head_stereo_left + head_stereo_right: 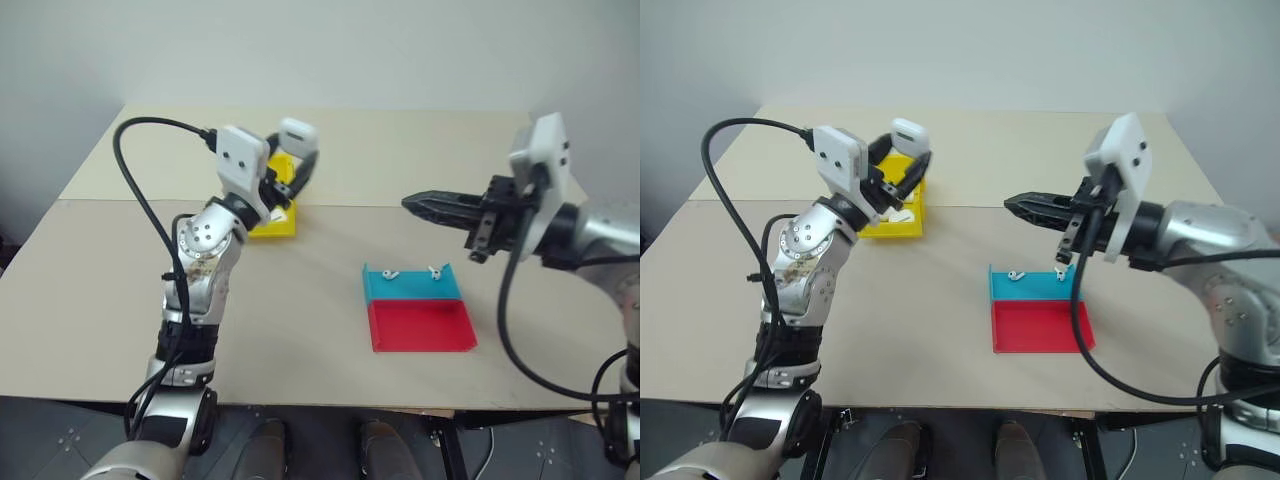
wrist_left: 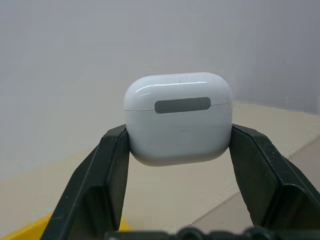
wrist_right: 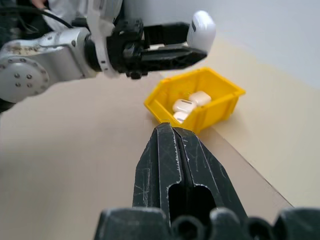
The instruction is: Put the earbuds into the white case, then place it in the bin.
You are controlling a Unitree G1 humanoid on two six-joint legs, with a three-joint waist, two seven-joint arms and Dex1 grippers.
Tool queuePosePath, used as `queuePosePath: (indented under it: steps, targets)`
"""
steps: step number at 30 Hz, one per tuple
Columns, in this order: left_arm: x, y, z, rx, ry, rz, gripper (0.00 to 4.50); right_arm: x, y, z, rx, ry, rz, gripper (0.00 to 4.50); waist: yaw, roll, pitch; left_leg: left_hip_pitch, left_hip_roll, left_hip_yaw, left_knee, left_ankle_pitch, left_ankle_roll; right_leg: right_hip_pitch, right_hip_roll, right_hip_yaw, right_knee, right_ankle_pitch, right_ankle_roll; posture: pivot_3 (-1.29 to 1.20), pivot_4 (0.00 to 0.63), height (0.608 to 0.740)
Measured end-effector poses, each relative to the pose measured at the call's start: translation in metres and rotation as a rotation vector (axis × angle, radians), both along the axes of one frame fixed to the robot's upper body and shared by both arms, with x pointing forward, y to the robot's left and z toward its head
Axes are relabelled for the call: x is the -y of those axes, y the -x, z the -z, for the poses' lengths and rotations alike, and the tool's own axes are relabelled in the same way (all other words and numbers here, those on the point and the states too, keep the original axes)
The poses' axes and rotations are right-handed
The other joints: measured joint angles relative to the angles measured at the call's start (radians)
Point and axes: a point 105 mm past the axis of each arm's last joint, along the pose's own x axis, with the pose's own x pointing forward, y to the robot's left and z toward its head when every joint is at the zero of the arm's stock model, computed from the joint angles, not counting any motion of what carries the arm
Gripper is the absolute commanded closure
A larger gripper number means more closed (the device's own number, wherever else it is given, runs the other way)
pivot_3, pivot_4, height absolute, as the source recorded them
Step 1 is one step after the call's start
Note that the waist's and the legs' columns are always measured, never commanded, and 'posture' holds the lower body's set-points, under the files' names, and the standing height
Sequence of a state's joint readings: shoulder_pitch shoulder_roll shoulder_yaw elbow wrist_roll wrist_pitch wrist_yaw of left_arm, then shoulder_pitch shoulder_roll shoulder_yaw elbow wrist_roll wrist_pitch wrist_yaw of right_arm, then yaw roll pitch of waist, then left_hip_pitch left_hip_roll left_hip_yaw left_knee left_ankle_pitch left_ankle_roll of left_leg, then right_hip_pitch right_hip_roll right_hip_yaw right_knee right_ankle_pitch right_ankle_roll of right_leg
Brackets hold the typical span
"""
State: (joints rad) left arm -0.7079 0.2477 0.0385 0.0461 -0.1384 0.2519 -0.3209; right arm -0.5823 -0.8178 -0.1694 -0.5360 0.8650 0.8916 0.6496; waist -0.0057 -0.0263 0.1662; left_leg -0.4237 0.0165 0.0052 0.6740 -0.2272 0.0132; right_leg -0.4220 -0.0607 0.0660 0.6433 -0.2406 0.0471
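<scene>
On the near right of the beige table (image 1: 300,290) lies a flat tray (image 1: 418,310), red half nearest, blue half behind, with two earbuds (image 1: 390,273) on the blue part. Above it the right gripper (image 1: 420,205) hangs with its fingers pressed together, holding nothing. Farther left, the left gripper (image 2: 179,150) clamps one white case (image 2: 178,117), lid closed, above the yellow bin (image 3: 200,102), where three more cases (image 3: 189,106) lie. Beyond stands a plain pale wall (image 1: 400,50).

No text, label, brand or number can be read anywhere.
</scene>
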Motion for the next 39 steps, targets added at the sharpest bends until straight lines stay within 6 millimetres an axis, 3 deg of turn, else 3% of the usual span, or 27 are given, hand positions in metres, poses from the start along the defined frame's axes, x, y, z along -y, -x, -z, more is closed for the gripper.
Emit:
queuePosePath:
  steps: [8,14,19,25,28,32,39]
  targets:
    - [-0.015,-0.05,0.043,-0.105,-0.116,-0.311,1.75,-0.016,0.003,0.004,0.033,0.001,0.006,4.47,0.013,0.0,0.0,-0.001,-0.001,0.0,0.0,0.0,0.0,0.0,-0.001,-0.001,-0.002,0.0,0.001,0.0,0.15,0.74]
    - [-0.022,-0.062,0.054,-0.134,-0.114,-0.395,1.75,-0.009,-0.002,0.008,0.018,0.051,0.08,4.47,0.015,0.0,0.0,-0.002,-0.001,0.0,0.0,0.0,0.0,-0.001,-0.001,-0.001,-0.001,0.0,0.0,0.0,0.15,0.74]
    - [-0.022,-0.067,0.063,-0.159,-0.132,-0.401,0.07,-0.009,-0.002,0.01,0.011,0.067,0.089,4.5,0.016,0.0,0.0,-0.001,-0.001,0.001,0.0,0.0,0.0,0.0,-0.001,-0.001,-0.001,0.0,0.0,0.0,0.15,0.74]
    - [-0.022,-0.067,0.06,-0.138,-0.126,-0.398,0.03,-0.008,-0.002,0.012,0.0,0.075,0.103,4.5,0.016,0.0,0.0,-0.002,-0.001,0.0,0.0,0.0,0.0,-0.001,-0.001,-0.001,-0.001,0.001,0.0,0.0,0.15,0.74]
    - [-0.027,-0.06,0.045,-0.081,-0.088,-0.375,0.03,-0.007,-0.002,0.015,-0.014,0.079,0.114,4.5,0.015,0.0,0.0,-0.001,0.0,0.0,0.0,0.0,0.0,0.0,-0.001,-0.001,-0.001,0.001,0.0,0.0,0.15,0.74]
    - [-0.046,-0.037,0.035,-0.078,-0.016,-0.246,0.03,-0.002,0.001,0.021,-0.033,0.084,0.131,4.5,0.007,0.0,0.0,-0.001,0.0,0.0,0.0,0.0,0.0,-0.001,-0.001,-0.001,0.003,0.001,0.0,0.0,0.15,0.74]
    - [-0.061,0.041,0.039,-0.092,-0.196,0.041,0.03,0.007,0.004,0.043,-0.053,0.139,0.162,4.5,-0.006,0.001,-0.001,0.001,0.001,0.0,0.0,0.0,0.0,0.001,-0.001,-0.001,0.001,0.0,0.0,0.0,0.15,0.74]
